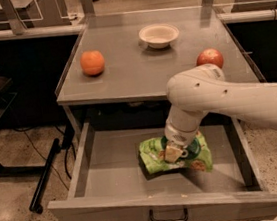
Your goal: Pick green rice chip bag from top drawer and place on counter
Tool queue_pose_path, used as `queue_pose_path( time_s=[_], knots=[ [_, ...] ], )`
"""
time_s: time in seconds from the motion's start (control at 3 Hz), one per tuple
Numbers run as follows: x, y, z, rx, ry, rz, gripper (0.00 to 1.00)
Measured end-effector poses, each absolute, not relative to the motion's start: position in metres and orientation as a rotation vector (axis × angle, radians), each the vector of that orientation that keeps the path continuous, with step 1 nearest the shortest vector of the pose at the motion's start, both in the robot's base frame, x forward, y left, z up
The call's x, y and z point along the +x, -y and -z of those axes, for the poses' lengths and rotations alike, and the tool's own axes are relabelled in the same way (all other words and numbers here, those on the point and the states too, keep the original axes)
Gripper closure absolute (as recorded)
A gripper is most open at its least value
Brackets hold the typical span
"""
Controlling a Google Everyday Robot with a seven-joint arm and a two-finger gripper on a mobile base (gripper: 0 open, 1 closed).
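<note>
The green rice chip bag (194,151) is crinkled and sits in the middle of the open top drawer (110,171), right of centre. My gripper (173,152) reaches down from the white arm into the drawer and is shut on the bag's middle. Its tan fingertips (171,154) press into the bag's top. A shadow lies under the bag. The counter (133,68) is the grey table top just above and behind the drawer.
On the counter are an orange (93,62) at the left, a white bowl (159,34) at the back and a red apple (209,57) at the right, beside my arm. The drawer's dark handle (168,217) faces front. A dark desk stands at the left.
</note>
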State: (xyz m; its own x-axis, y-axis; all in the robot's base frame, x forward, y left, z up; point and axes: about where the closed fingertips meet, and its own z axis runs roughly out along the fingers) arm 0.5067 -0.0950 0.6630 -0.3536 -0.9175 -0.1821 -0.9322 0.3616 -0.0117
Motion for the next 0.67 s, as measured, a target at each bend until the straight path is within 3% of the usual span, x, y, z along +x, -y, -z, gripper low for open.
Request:
queue_pose_path(
  time_s=[0.67],
  knots=[
    [0.493, 0.122, -0.739, -1.625, -2.469, -0.072, 1.0]
  ],
)
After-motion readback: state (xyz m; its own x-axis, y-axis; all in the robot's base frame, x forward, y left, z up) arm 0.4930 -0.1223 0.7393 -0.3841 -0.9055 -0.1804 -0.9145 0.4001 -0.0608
